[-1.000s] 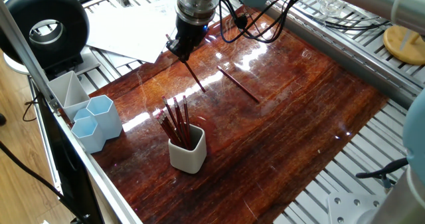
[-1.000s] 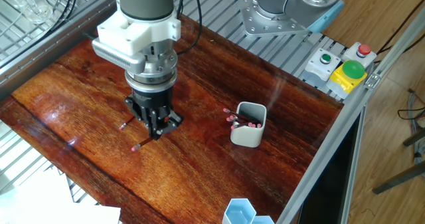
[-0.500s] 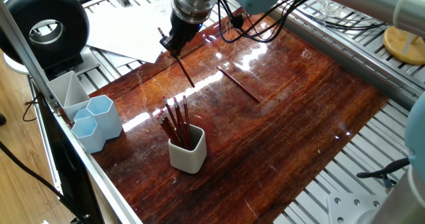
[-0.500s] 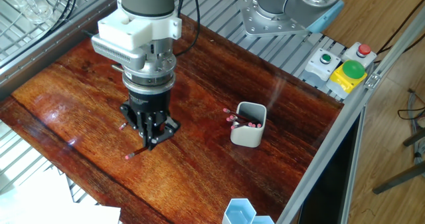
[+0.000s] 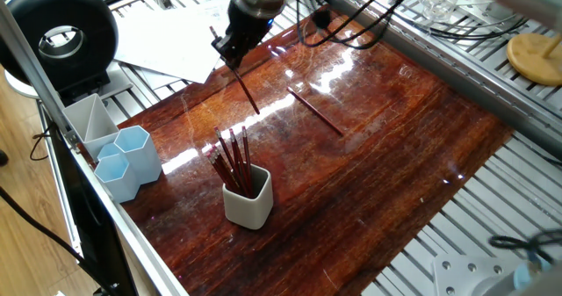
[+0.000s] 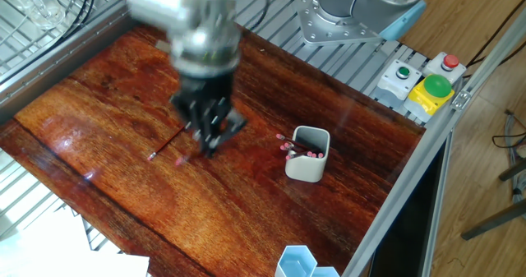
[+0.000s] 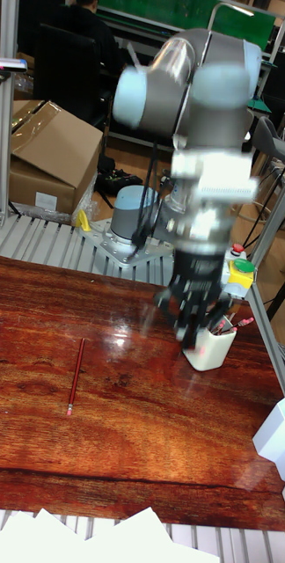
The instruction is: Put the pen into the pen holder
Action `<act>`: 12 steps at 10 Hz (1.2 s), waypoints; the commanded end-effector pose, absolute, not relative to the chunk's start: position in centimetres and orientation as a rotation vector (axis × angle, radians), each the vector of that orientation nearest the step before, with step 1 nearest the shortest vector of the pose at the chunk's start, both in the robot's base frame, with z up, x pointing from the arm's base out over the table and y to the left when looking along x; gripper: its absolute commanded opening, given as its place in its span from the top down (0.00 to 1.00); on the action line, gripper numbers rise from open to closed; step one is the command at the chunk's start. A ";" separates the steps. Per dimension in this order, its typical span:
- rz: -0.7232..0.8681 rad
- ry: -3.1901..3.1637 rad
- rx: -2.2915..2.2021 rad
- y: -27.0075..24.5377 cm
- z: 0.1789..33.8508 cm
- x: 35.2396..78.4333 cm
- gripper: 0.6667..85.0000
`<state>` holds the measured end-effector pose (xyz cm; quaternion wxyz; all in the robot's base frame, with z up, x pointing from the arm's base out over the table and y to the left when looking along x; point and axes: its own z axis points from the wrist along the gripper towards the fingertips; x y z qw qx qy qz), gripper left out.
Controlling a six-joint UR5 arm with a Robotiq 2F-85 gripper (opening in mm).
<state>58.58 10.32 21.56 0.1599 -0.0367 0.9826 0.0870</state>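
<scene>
My gripper (image 5: pixel 233 48) hangs above the back left of the wooden table, shut on a thin dark red pen (image 5: pixel 248 94) that slants down from its fingers. The other fixed view shows the gripper (image 6: pixel 209 136) blurred by motion, left of the pen holder (image 6: pixel 308 163). The pen holder (image 5: pixel 248 201) is an off-white rounded-square cup near the table's front, with several red pens standing in it. In the tall fixed view the gripper (image 7: pixel 192 332) overlaps the holder (image 7: pixel 210 348). Another pen (image 5: pixel 316 111) lies flat on the table, also visible as a pen (image 7: pixel 75 376) at the left.
Pale blue hexagonal cups (image 5: pixel 130 157) and a grey compartment tray (image 5: pixel 86 119) stand at the table's left edge. White papers (image 5: pixel 167 32) lie behind the table. A button box (image 6: pixel 423 81) sits on the frame to the right.
The arm has moved with the pen lifted off the table, swinging toward the pen holder; in the other fixed view it has shifted right and is blurred.
</scene>
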 end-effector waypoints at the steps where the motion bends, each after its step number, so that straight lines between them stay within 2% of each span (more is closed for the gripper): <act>1: 0.327 2.822 -0.043 12.4 26.6 53.0 1.00; 3: 0.384 2.837 0.004 14.4 27.8 51.5 1.00; 5: 0.373 2.850 -0.015 15.1 27.9 51.2 1.00; 10: 0.372 2.729 0.025 15.1 29.0 54.2 1.00; 11: 0.371 2.742 0.065 15.1 29.4 53.5 1.00; 12: 0.403 2.725 0.092 15.7 31.5 52.0 1.00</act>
